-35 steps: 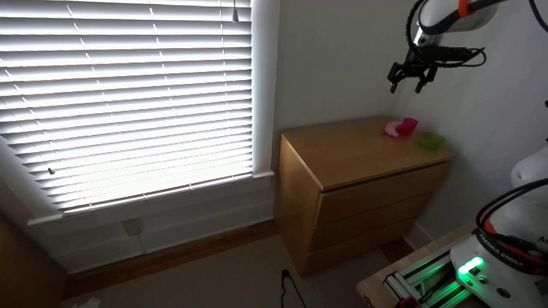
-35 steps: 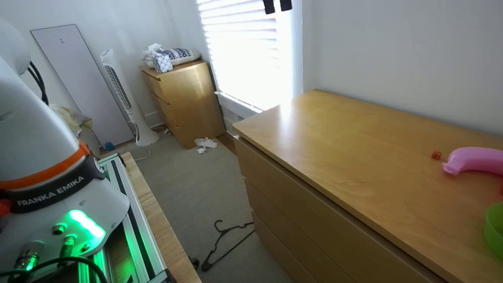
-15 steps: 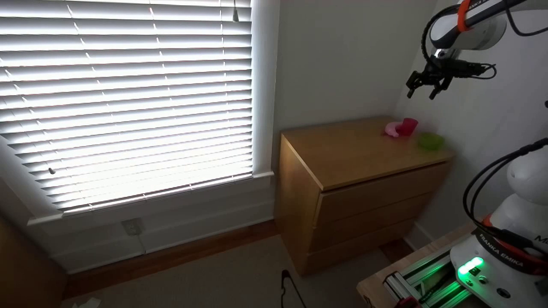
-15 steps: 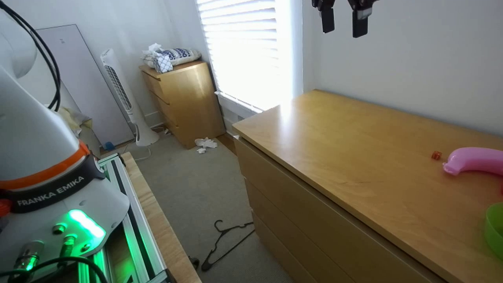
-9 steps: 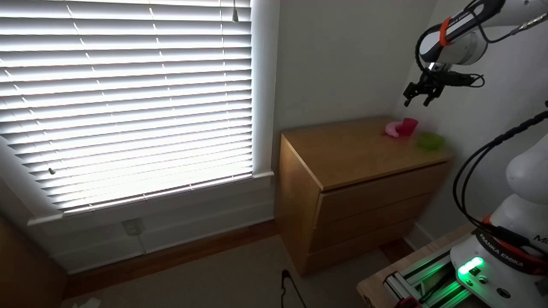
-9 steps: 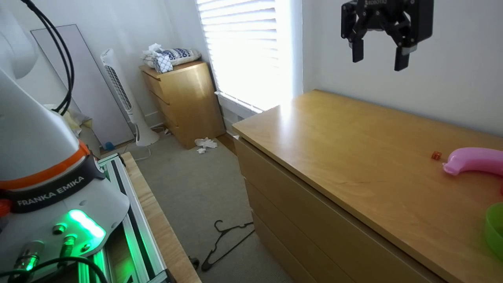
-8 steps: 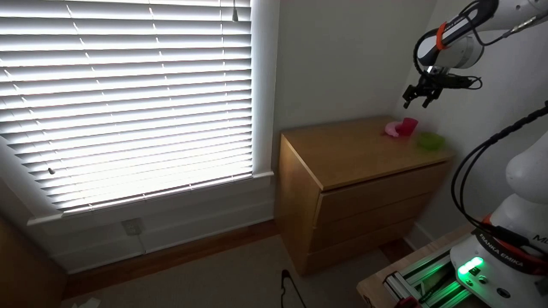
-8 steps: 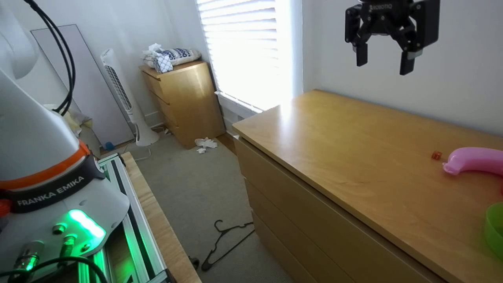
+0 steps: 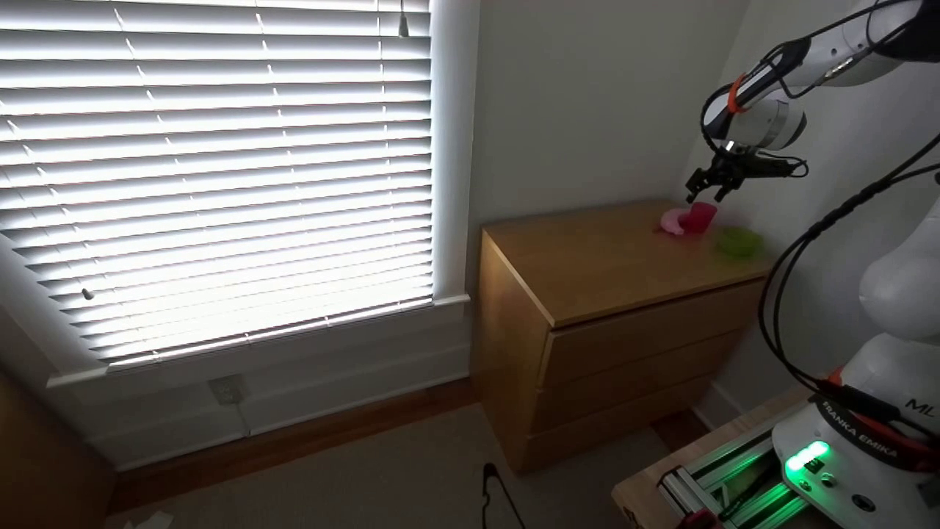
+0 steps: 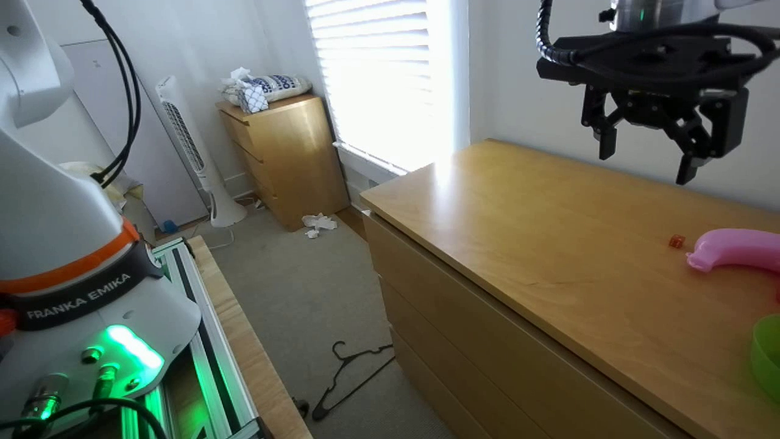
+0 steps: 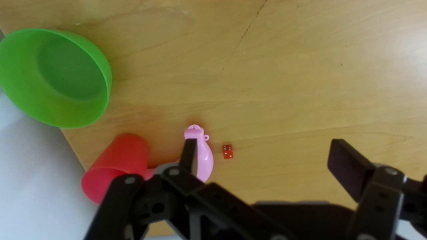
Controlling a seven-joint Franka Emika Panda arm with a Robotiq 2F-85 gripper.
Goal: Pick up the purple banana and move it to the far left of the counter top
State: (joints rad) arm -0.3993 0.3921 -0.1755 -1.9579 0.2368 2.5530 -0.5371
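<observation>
The purple banana, a pink curved piece, lies on the right part of the light-wood counter top (image 9: 580, 264) in an exterior view (image 9: 670, 222). In an exterior view the banana (image 10: 734, 250) is cut off by the right edge, on the same counter top (image 10: 536, 225). In the wrist view a finger hides part of the banana (image 11: 205, 161). My gripper (image 9: 703, 198) is open and empty above the counter top, apart from the banana; it also shows in an exterior view (image 10: 645, 169). In the wrist view the gripper (image 11: 263, 145) has the banana under its left finger, not between the fingers.
A red die (image 11: 228, 151) lies beside the banana. A red cup (image 11: 130, 150) lies against it, near the counter's edge by the wall. A green bowl (image 11: 20, 96) stands close by; it also shows in an exterior view (image 10: 765, 366). A wall (image 10: 609, 91) runs along the back.
My gripper has come down toward the counter top, moving right and lower in an exterior view, and stays open. The banana, cup and bowl have not moved.
</observation>
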